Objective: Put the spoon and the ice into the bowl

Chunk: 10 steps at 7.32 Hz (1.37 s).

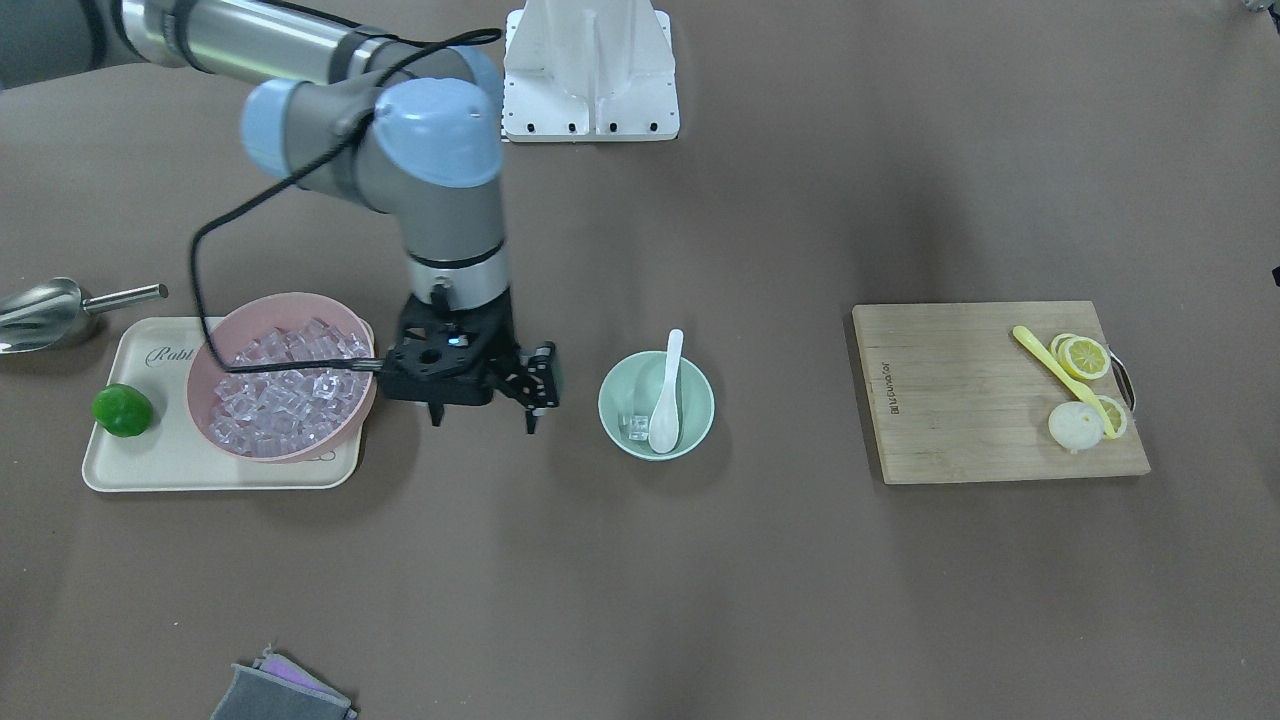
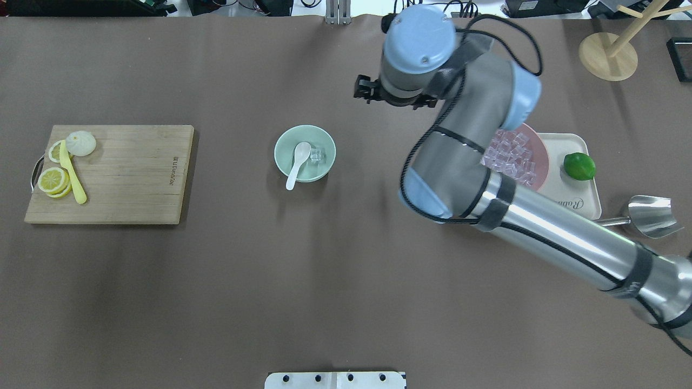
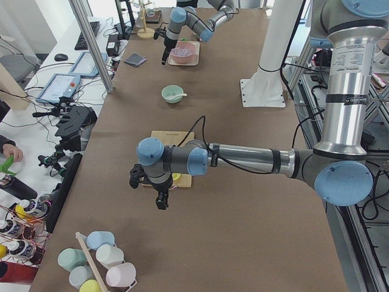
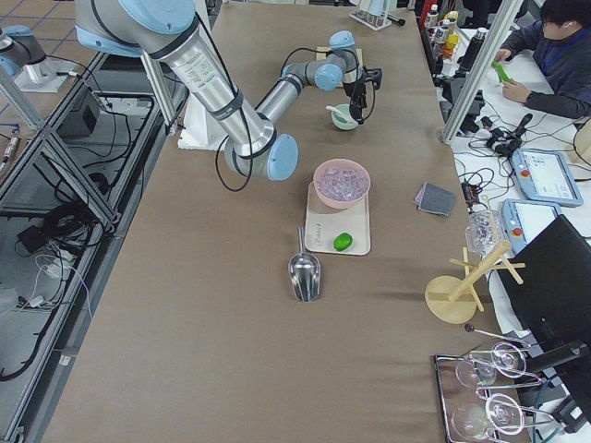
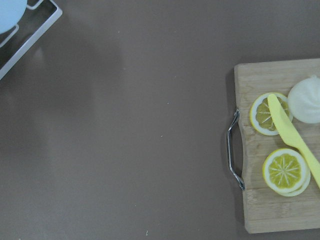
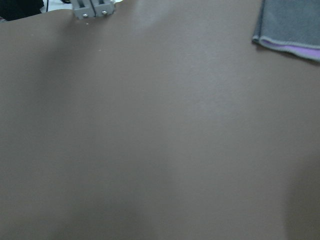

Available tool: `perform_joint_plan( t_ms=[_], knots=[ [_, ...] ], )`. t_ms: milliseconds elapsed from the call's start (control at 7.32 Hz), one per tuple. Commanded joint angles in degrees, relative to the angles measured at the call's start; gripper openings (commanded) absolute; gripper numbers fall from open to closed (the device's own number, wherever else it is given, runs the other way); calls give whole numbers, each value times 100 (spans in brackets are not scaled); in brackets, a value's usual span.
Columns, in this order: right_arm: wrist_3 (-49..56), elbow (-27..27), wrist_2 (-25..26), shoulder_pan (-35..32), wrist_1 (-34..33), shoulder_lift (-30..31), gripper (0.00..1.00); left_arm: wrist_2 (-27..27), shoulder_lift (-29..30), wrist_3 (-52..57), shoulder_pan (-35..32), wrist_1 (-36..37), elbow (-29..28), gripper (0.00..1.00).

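Note:
The mint-green bowl [image 1: 612, 385] stands at mid-table and holds the white spoon [image 1: 668, 395], handle leaning on the rim, and one clear ice cube [image 1: 637, 427]. Bowl [image 2: 286, 141], spoon [image 2: 299, 162] and cube [image 2: 316, 155] also show in the overhead view. Many more ice cubes [image 1: 290, 385] fill the pink bowl [image 1: 205, 375]. My right gripper [image 1: 485, 425] is open and empty, hanging above the table between the pink bowl and the mint bowl. My left gripper [image 3: 161, 202] shows only in the exterior left view, above the table near the cutting board; I cannot tell if it is open.
The pink bowl sits on a cream tray [image 1: 150, 465] with a lime [image 1: 123, 410]. A metal scoop [image 1: 40, 313] lies beside the tray. A wooden cutting board [image 1: 960, 400] holds lemon slices [image 1: 1085, 357] and a yellow utensil [image 1: 1055, 370]. A grey cloth [image 1: 275, 695] lies near the table edge.

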<state>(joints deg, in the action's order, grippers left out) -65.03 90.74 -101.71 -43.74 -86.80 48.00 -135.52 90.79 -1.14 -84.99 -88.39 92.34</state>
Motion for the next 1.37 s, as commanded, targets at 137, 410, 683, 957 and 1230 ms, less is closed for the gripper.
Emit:
perform_joint_plan(
  t_ms=[137,410,683,957,1230],
  knots=[
    [2768,1180,-1270,-1546,-171,1934,100,-9,-105,-53,-18,23,29,99],
    [4675,1638,-2172,-2748,-188,3218,100,139,-254,-44,-44,-12,12,99],
    [6583,1737,-2598,-3796,-197,4380,100,175,-246,-53,-44,-12,38,99],
    [7257,2016,-2574,-4413,-118,5433,100,167,-246,-44,-53,-21,47,99],
    [7637,1914,-2520,-4530,-162,6044,100,175,-246,-44,-53,-21,64,99]
  ],
)
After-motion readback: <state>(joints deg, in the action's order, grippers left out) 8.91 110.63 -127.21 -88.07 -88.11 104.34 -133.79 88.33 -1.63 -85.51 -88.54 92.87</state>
